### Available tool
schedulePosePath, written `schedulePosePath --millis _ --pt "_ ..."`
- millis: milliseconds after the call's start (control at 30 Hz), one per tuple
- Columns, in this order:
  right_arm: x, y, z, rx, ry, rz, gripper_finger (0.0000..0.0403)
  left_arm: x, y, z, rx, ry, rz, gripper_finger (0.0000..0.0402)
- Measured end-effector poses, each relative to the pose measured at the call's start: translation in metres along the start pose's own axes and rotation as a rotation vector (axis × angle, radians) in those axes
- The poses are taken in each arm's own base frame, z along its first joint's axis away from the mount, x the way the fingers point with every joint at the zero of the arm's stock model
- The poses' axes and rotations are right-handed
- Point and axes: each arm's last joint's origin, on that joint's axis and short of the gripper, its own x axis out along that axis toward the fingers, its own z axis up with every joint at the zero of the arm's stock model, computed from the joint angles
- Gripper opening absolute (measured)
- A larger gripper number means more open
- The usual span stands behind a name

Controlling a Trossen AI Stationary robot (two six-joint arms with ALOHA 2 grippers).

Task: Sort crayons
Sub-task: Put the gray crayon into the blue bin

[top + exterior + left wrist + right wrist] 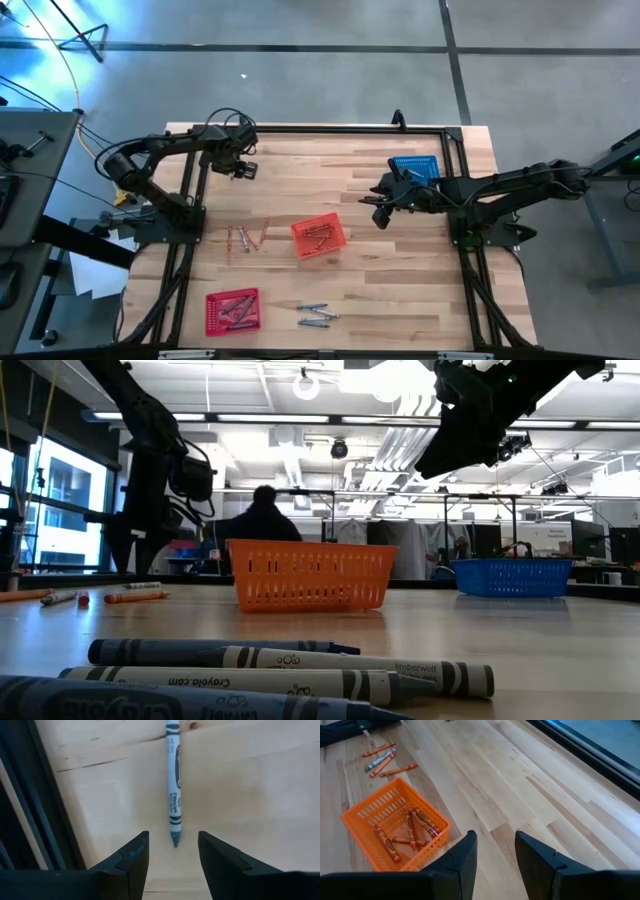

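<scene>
The pale wooden plank table (400, 300) has wide bare room around the square orange mesh basket (318, 237) at its middle; a black frame rail (330, 128) runs along the far edge.

That basket holds several red-orange crayons (410, 832) (about six show in the right wrist view, lying crossed). Toward the right arm from it stands a square blue mesh basket (414, 167); its contents are not visible. Toward the near edge and the left arm's side lies a square red mesh basket (232, 311) with dark crayons (236, 307) inside, too small to count.

Loose crayons: a small group of orange and grey sticks (246, 238) just beside the orange basket on the left arm's side (about four), and three or four bluish-grey crayons (315, 316) nearer than it.

The left gripper (172, 851) hangs far from the orange basket near the rail, fingers spread, over a single blue-grey paper-wrapped crayon (173, 785) on the wood. The right gripper (495, 851) hovers between the orange and blue baskets, fingers apart, holding nothing.
</scene>
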Motion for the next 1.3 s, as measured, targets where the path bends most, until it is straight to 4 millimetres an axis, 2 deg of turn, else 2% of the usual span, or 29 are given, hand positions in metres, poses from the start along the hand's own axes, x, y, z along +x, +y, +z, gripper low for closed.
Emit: schedulePosePath --millis 233,467,733,900,1200,1300 --pt "0.000 0.000 0.000 0.001 0.000 0.001 0.0129 0.008 -0.004 0.008 -0.006 -0.032 -0.022 0.0159" --pt "0.000 0.000 0.000 0.001 0.000 0.000 0.0129 0.017 0.001 0.016 -0.045 -0.012 -0.035 0.0158" --pt "0.000 0.000 0.000 0.002 0.000 0.001 0.0129 0.017 0.001 0.017 -0.048 -0.013 -0.028 0.0153" --pt "0.000 0.000 0.000 0.002 0.000 0.000 0.0129 0.017 0.001 0.016 -0.036 -0.002 -0.037 0.0115" --pt "0.000 0.000 0.000 0.001 0.000 0.000 0.0129 0.017 0.001 0.016 -0.030 0.001 -0.037 0.0012" --pt "0.000 0.000 0.000 0.000 0.000 0.001 0.0129 0.017 0.000 0.015 -0.024 0.001 -0.038 0.0004"
